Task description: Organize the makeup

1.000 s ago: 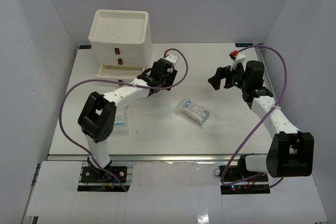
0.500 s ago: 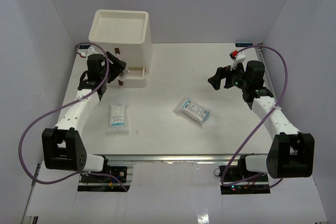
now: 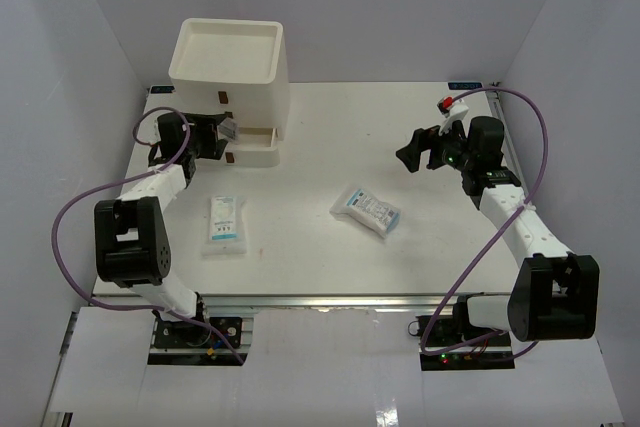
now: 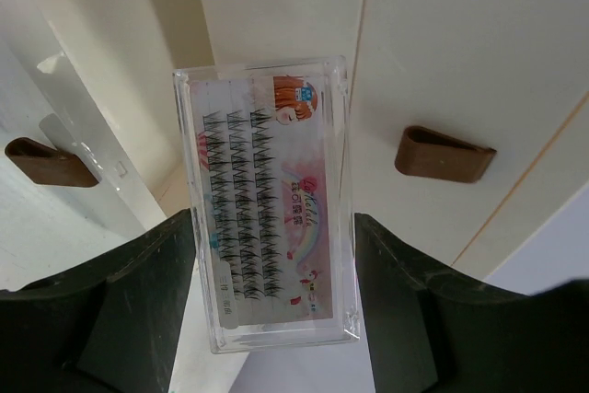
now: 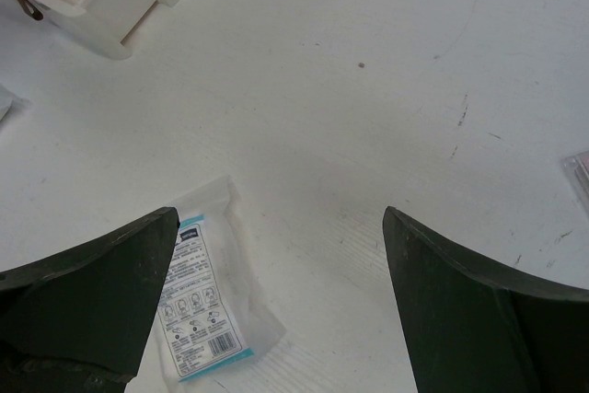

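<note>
I've swung the left arm off the middle of the table, folding it back along the left edge; the left gripper, carrying the lash case, now faces the drawer box; the left sachet lies uncovered.

Bright, even light leaves only faint shadows on the table. My left fingers look dark and blurred.
</note>
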{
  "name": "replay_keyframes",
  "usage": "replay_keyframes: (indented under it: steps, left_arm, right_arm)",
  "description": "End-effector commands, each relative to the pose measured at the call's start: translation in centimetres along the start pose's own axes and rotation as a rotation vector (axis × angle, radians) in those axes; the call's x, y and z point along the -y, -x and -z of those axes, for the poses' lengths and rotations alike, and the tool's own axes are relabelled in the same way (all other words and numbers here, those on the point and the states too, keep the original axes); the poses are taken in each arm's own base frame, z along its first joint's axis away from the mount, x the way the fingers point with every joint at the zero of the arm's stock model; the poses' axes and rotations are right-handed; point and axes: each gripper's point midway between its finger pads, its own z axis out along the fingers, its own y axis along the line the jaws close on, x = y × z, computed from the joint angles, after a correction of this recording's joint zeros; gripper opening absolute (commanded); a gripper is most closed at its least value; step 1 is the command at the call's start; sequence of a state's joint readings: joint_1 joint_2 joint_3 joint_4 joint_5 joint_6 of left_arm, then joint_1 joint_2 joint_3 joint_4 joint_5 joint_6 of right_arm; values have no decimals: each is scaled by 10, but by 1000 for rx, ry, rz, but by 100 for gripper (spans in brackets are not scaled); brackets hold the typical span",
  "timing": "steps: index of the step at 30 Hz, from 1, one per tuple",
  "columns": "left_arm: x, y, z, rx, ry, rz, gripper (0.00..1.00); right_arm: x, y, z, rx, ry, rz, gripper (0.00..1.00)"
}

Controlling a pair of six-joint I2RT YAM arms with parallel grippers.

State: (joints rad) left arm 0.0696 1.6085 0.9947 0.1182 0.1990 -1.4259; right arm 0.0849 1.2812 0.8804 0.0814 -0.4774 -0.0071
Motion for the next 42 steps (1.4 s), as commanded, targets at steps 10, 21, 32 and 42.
replay_keyframes:
  steps: [10, 21, 32, 42]
  left_arm:
    - [16, 22, -13, 87, -68, 169, 52]
    - [1, 17, -17, 60, -55, 187, 86]
    - [18, 14, -6, 39, -86, 163, 98]
    - [54, -16, 54, -62, -288, -151, 98]
  right_arm:
    - [-3, 13, 4, 52, 11, 29, 98]
    - [-2, 12, 4, 50, 11, 30, 98]
    - [-3, 10, 4, 46, 22, 47, 98]
    - [43, -12, 4, -148, -89, 290, 95]
